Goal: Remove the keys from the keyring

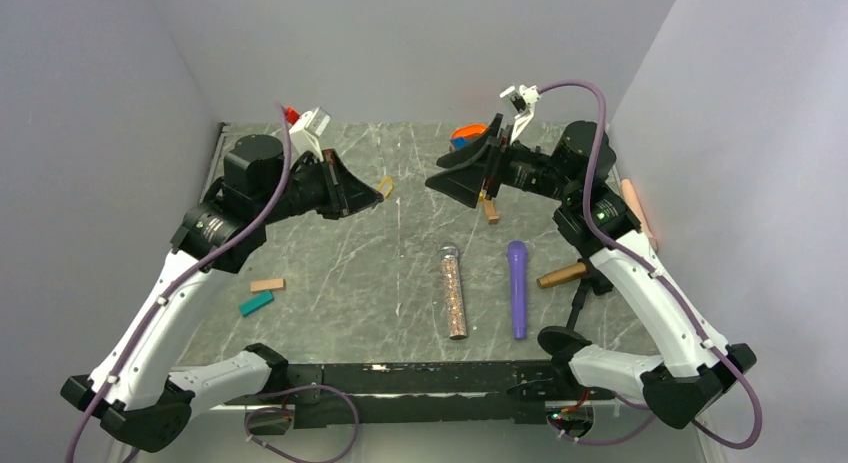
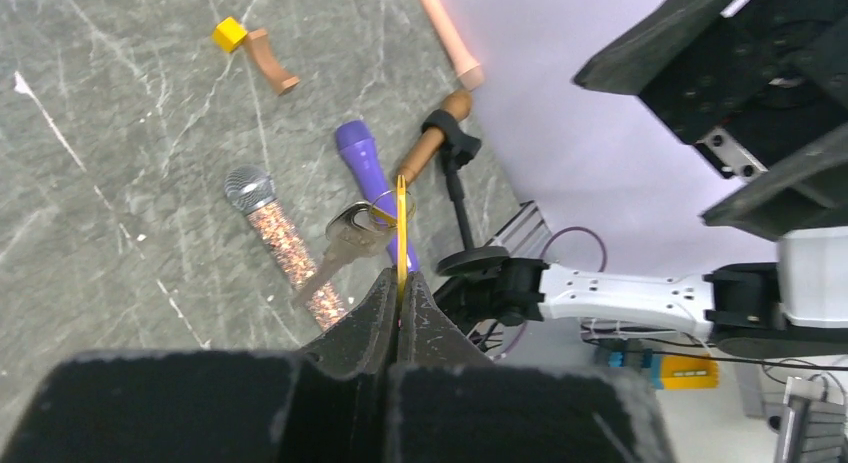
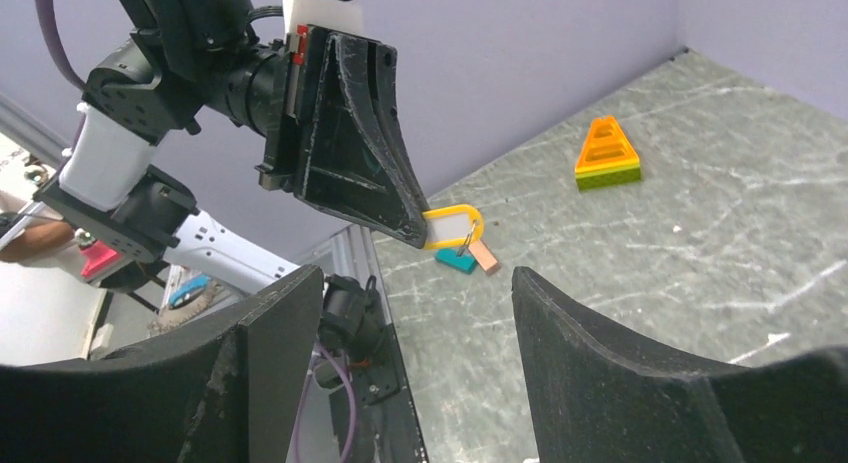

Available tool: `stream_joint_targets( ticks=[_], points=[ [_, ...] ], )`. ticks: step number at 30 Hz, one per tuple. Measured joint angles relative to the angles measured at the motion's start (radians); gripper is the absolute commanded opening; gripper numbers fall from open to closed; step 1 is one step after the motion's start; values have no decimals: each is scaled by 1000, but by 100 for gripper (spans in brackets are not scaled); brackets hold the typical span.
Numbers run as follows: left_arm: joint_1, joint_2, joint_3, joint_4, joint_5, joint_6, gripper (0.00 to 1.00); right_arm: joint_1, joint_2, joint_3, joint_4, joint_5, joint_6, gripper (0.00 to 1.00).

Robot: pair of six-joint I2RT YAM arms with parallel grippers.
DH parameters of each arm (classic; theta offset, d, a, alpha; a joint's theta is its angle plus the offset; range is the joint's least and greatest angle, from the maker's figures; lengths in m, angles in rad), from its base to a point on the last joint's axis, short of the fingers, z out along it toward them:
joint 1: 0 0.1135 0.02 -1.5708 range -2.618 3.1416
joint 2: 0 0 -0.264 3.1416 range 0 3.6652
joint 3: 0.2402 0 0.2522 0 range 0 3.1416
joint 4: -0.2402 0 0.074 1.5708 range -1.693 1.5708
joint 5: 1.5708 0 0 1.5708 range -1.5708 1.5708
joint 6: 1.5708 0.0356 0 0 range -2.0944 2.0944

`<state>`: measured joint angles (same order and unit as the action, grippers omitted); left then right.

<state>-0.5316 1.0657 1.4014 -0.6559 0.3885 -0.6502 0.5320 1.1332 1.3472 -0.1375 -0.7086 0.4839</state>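
Observation:
My left gripper [image 2: 401, 278] is shut on the yellow tag [image 2: 401, 228] of the keyring, seen edge-on between its fingers and held above the table. A wire ring [image 2: 384, 209] hangs from the tag's far end, and a grey metal key [image 2: 346, 239] dangles from the ring. From the right wrist view the tag [image 3: 453, 226] sticks out of the left gripper [image 3: 408, 229]; the key barely shows there. My right gripper [image 3: 415, 283] is open and empty, facing the tag from a short distance. Seen from above, the tag [image 1: 384, 187] sits between the left gripper [image 1: 372, 197] and the right gripper [image 1: 445, 178].
A glitter-handled microphone [image 1: 454, 288] and a purple cylinder [image 1: 517, 288] lie mid-table, and a brown-handled tool [image 1: 562, 275] at the front right. Teal [image 1: 256, 303] and tan [image 1: 267, 284] blocks lie at the left. A yellow cube [image 2: 229, 34] and an orange-yellow triangle [image 3: 607, 155] are also on the table.

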Motion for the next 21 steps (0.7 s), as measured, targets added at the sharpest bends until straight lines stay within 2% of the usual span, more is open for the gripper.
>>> stream_joint_targets(
  ticks=[11, 21],
  points=[
    [0, -10, 85, 7, 8, -153, 0, 0, 93, 10, 170, -106, 92, 72],
    [0, -8, 121, 17, 19, -211, 0, 0, 131, 10, 305, -166, 200, 72]
  ],
)
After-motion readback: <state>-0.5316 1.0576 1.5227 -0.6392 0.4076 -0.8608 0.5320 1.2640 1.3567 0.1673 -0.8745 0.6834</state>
